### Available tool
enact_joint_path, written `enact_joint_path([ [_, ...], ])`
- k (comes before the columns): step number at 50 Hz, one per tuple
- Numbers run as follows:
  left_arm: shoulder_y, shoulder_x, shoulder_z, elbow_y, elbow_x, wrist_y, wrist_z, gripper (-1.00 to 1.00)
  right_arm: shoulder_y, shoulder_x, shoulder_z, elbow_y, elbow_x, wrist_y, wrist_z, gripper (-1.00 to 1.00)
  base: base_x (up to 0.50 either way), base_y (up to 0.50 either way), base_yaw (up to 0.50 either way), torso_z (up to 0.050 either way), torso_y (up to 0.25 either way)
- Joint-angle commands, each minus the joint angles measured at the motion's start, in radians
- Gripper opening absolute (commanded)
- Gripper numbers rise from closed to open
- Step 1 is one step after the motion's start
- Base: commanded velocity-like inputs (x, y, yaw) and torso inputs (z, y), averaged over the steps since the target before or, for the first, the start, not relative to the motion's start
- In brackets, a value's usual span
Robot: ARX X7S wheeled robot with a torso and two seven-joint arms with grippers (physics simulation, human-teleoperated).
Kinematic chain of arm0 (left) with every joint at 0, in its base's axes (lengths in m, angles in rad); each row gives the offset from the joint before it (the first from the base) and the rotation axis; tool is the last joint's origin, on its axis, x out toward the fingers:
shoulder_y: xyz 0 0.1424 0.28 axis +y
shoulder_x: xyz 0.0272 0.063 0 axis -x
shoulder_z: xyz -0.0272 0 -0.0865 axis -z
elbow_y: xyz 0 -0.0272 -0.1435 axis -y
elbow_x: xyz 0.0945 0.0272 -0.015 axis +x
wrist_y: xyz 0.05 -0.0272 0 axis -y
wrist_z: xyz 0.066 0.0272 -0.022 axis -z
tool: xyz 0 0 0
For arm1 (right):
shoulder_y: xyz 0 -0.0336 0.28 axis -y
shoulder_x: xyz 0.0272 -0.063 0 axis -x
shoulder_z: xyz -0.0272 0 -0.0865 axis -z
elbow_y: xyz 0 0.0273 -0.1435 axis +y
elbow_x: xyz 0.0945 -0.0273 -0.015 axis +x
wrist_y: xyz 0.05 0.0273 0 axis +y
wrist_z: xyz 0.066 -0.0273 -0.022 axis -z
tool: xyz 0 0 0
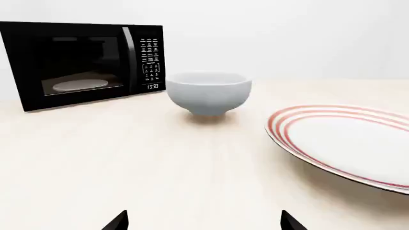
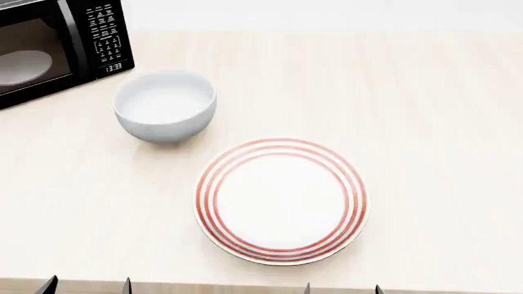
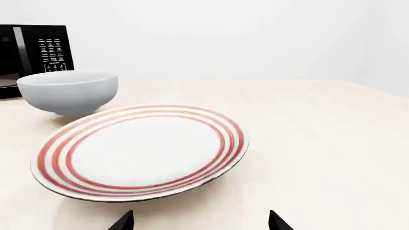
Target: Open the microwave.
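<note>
While shut: large black glass-doored microwave point(image 1: 83, 64), heavy, rigid.
Hold: vertical handle point(image 1: 128, 57) beside keypad.
Left gripper point(image 1: 203, 223): jaws apart.
Right gripper point(image 3: 200, 223): jaws apart.

Microwave point(image 1: 83, 64), control panel to the right of the door handle: digital clock display point(image 1: 152, 86) in pale digits, reading 13:33, at the foot of the panel; the same reading shows in the head view point(image 2: 112, 66). Keypad point(image 1: 149, 57) above the clock: rows of small white button labels, too small to read in any view. Bowl, plate and desk: no readable markings.
</note>
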Motion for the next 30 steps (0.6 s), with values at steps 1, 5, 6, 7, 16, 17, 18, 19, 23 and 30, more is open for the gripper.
enact_joint_path([
  [1,0.065,-0.023,0.022,0.143,0.011,-0.01,-0.024,1.0,-0.074,0.009,-0.043,-0.15,-0.081,0.074,0.087,1.0,0.0,0.0,0.0,0.0,0.0],
  [5,0.082,-0.039,0.025,0.203,-0.022,-0.038,-0.031,1.0,-0.098,0.029,-0.065,-0.29,-0.056,0.097,0.107,1.0,0.0,0.0,0.0,0.0,0.0],
  [6,0.088,-0.043,0.025,0.22,-0.03,-0.045,-0.032,1.0,-0.106,0.034,-0.067,-0.304,-0.053,0.095,0.111,1.0,0.0,0.0,0.0,0.0,0.0],
  [7,0.089,-0.045,0.026,0.225,-0.034,-0.047,-0.034,1.0,-0.107,0.037,-0.07,-0.309,-0.054,0.095,0.116,1.0,0.0,0.0,0.0,0.0,0.0],
  [16,0.106,-0.069,0.038,0.278,-0.072,-0.065,-0.04,1.0,-0.116,0.061,-0.102,-0.34,-0.04,0.095,0.132,1.0,0.0,0.0,0.0,0.0,0.0],
  [17,0.108,-0.071,0.039,0.282,-0.074,-0.066,-0.042,1.0,-0.117,0.064,-0.107,-0.343,-0.045,0.095,0.134,1.0,0.02,0.1,0.0,0.0,0.0],
  [18,0.108,-0.072,0.041,0.282,-0.075,-0.065,-0.043,1.0,-0.118,0.065,-0.11,-0.346,-0.045,0.095,0.137,1.0,0.02,0.1,0.0,0.0,0.0],
  [19,0.106,-0.074,0.044,0.275,-0.075,-0.061,-0.045,1.0,-0.119,0.067,-0.113,-0.347,-0.045,0.091,0.139,1.0,0.05,0.13,0.0,0.0,0.0],
  [23,0.105,-0.08,0.051,0.267,-0.077,-0.056,-0.051,1.0,-0.119,0.075,-0.119,-0.343,-0.042,0.084,0.147,1.0,0.08,0.21,0.0,0.0,0.0],
  [30,0.113,-0.089,0.064,0.274,-0.076,-0.049,-0.064,1.0,-0.122,0.086,-0.123,-0.345,-0.027,0.079,0.157,1.0,0.12,0.32,0.0,0.0,0.0],
])
